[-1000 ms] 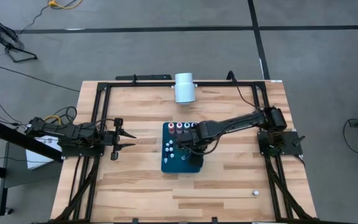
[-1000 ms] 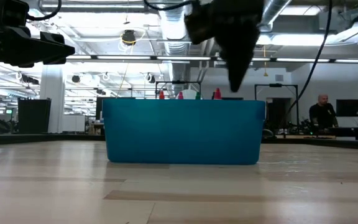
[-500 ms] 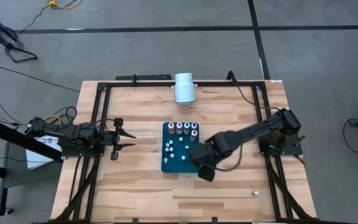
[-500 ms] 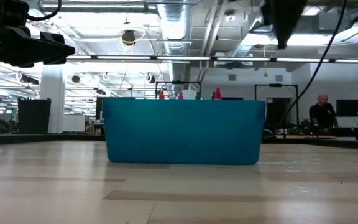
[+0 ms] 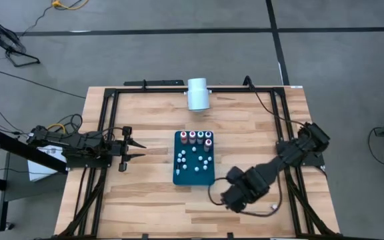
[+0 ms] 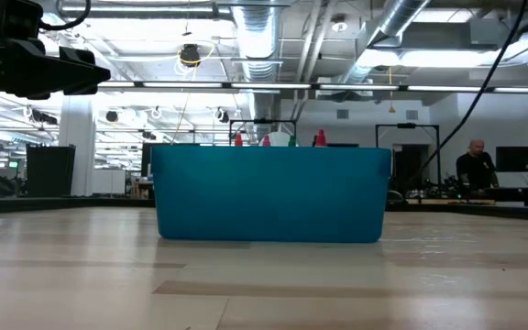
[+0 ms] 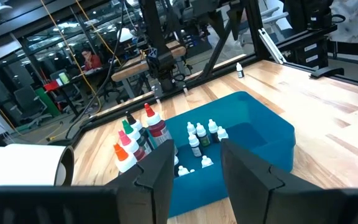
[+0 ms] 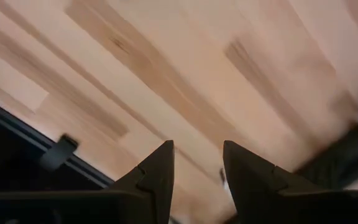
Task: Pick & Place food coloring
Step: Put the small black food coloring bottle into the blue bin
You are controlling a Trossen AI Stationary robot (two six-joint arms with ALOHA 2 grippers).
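Swung off the teal tray (image 5: 193, 175) toward counter's (image 5: 152, 200) near right corner: right pincer (image 5: 231, 199), fingers apart, nothing held. Food coloring (image 5: 197, 148) in tray, close together. Left pincer (image 5: 133, 149) parked at left, fingers apart, empty.

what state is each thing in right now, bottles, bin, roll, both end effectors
food coloring bottles: mostly upright in the bin, taller ones in a row at the far end
teal bin: open-topped, flat on the table
white cylinder: on its side at the table's far edge
lone small bottle: alone near the right front corner
left end effector: open, empty, waiting left of the bin
right end effector: open, empty, over bare wood
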